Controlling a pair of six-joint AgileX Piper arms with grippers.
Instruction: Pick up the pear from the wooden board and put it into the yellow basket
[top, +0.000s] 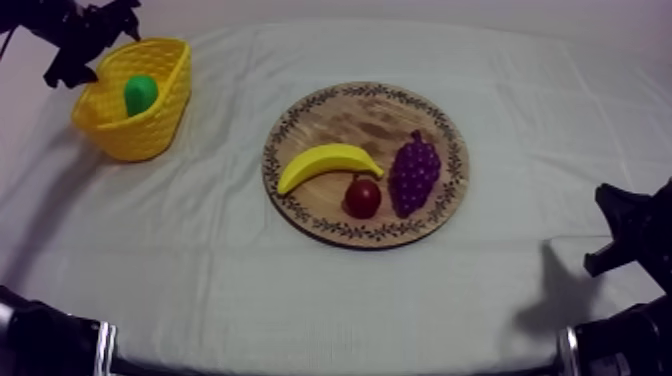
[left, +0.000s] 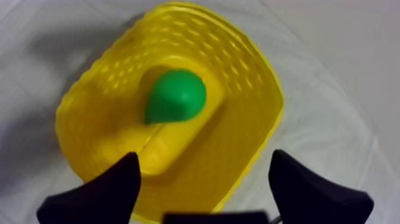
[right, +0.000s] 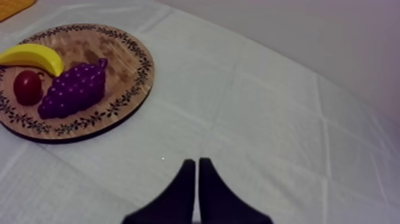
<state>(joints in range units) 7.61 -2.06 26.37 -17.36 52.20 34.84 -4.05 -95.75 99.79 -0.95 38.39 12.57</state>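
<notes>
The green pear (top: 140, 94) lies inside the yellow basket (top: 160, 125) at the table's far left. From the left wrist the pear (left: 175, 96) rests on the floor of the basket (left: 250, 137), free of any grip. My left gripper (left: 202, 179) hangs above the basket, open, its two fingers wide apart with nothing between them; from above my left gripper (top: 85, 45) is just behind the basket's rim. The wooden board (top: 330, 115) lies mid-table. My right gripper (right: 196, 179) is shut, its fingers together over bare cloth, low at the table's right (top: 625, 235).
The board carries a banana (top: 325, 162), a small red fruit (top: 362, 197) and a bunch of grapes (top: 414, 173). In the right wrist view the board (right: 128, 89) with the grapes (right: 74, 90) lies well ahead of my fingers. Open cloth stretches between basket and board.
</notes>
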